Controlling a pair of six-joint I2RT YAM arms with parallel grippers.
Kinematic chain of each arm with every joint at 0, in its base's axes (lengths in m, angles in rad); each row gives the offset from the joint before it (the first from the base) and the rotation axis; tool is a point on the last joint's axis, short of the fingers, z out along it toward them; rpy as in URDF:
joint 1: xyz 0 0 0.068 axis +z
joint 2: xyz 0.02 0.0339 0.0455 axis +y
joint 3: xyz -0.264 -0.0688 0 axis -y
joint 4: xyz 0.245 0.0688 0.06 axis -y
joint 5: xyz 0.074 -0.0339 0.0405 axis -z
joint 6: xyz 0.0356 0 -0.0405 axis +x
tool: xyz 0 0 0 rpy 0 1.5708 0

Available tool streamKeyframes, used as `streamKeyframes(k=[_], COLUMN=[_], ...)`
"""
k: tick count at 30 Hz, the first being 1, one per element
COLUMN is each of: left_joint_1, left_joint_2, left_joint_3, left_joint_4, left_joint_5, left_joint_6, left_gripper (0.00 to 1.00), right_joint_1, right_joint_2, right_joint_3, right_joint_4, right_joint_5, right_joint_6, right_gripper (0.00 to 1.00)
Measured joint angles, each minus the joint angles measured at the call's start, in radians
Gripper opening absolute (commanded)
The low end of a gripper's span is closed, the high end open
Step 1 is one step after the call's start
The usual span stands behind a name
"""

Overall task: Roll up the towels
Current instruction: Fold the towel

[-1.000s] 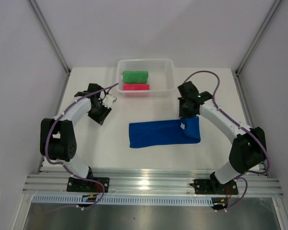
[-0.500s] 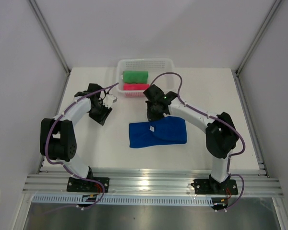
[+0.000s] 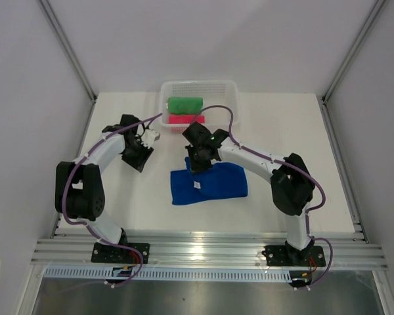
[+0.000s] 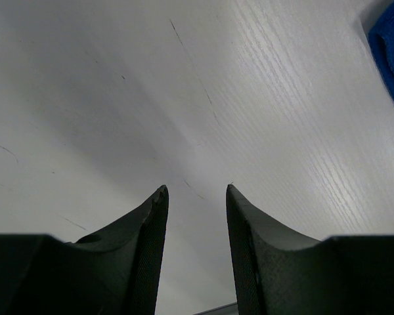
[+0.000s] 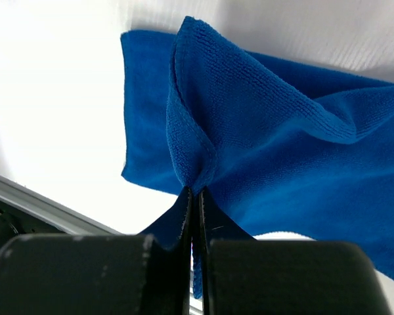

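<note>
The right arm (image 3: 249,152) stretches leftward across mid-table, its right gripper (image 5: 192,194) pinched tight on a raised fold of the royal blue cloth towel (image 3: 217,185), which lies partly folded there. The left arm (image 3: 102,149) is bent at the left side, the left gripper (image 4: 197,189) partly parted and holding nothing. One white plastic mesh basket (image 3: 231,88) at the far edge holds two rolls: one green towel (image 3: 185,104) and one bright pink towel (image 3: 186,119). The white wood-grain table (image 3: 118,197) stands between pale walls (image 3: 184,39).

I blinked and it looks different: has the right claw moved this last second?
Yes. The right claw, shut on the blue towel, went left: from past the right end of the white basket to opposite its middle.
</note>
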Motion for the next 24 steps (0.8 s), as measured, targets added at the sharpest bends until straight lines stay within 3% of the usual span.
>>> streamKeyframes(k=[12, 14, 16, 24], left_joint_1=[0.0, 0.0, 0.0, -0.007], left_joint_2=[0.015, 0.022, 0.029, 0.051], left_joint_3=[0.003, 0.011, 0.018, 0.087], left_joint_4=[-0.033, -0.041, -0.047, -0.066], left_joint_5=[0.104, 0.122, 0.134, 0.237], left_joint_6=[-0.033, -0.034, -0.035, -0.043], left_gripper=[0.44, 0.45, 0.44, 0.48], right_joint_1=[0.024, 0.027, 0.029, 0.051], right_joint_2=[0.043, 0.069, 0.09, 0.097], right_joint_3=[-0.012, -0.023, -0.041, -0.076], right_joint_4=[0.063, 0.092, 0.117, 0.204], right_joint_5=[-0.106, -0.131, -0.159, -0.26], right_joint_6=[-0.005, -0.009, -0.022, -0.093], right_gripper=[0.02, 0.21, 0.31, 0.52])
